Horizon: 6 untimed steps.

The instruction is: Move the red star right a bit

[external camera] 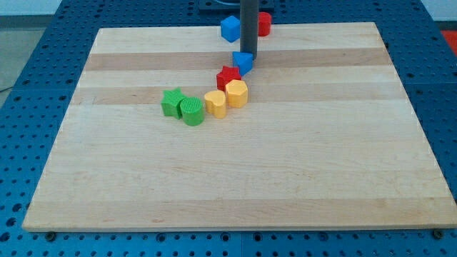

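The red star [227,76] lies on the wooden board [235,178] a little above the middle. A small blue block [243,63] touches its upper right and a yellow block [236,93] touches its lower right. My tip [248,54] is at the end of the dark rod [248,25]. It stands at the top edge of that small blue block, up and to the right of the red star.
A second yellow block [216,103] sits left of the first. A green cylinder [191,111] and a green star [172,102] lie further left. A blue block [230,28] and a red block [264,23] sit at the board's top edge, either side of the rod.
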### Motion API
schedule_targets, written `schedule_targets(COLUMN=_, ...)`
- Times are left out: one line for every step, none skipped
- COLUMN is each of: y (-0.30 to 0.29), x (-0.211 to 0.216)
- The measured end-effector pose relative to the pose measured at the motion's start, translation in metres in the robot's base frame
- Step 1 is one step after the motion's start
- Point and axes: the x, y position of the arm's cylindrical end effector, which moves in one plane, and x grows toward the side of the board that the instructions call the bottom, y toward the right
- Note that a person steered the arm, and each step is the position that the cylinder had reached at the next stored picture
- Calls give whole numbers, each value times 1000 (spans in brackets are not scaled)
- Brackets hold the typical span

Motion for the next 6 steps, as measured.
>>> schedule_targets(y=-76, x=0)
schedule_targets(y=-142, x=7)
schedule_targets(y=-153, x=32)
schedule_targets(y=-137, x=63)
schedule_targets(y=-122, x=77)
schedule_targets(y=-97, x=79)
